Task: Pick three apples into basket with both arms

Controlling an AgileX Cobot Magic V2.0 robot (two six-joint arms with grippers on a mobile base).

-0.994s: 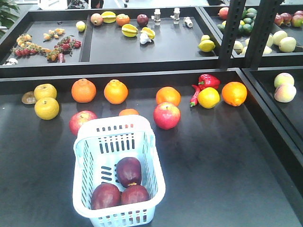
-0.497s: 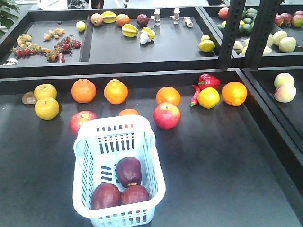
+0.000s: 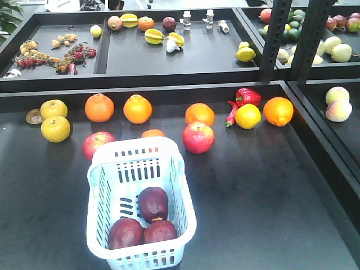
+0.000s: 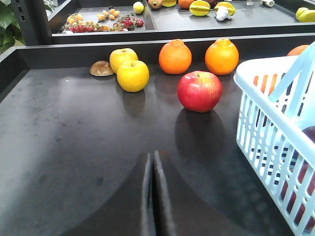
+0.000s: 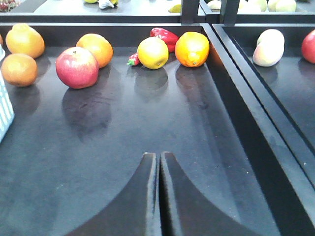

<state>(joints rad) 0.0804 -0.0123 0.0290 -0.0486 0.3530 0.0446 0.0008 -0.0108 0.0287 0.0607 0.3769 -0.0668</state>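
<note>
left gripper (image 4: 152, 169) pressed together, gripping nothing | right gripper (image 5: 159, 172) likewise closed, empty | three apples (image 3: 153, 203) sitting in basket (image 3: 104, 163) near the desk's front edge, left of centre | task looking complete; advising arms keeping clear of the basket rim

black tray table (image 3: 270, 191) | raised rear shelf (image 3: 185, 56) | dark upright posts (image 3: 275, 34)

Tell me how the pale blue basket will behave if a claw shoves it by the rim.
The basket would probably slide rather than tip: it sits flat on the dark tray. Three dark apples weigh down its near end, so the far end might swing. Its slotted plastic walls look thin and may flex.
</note>
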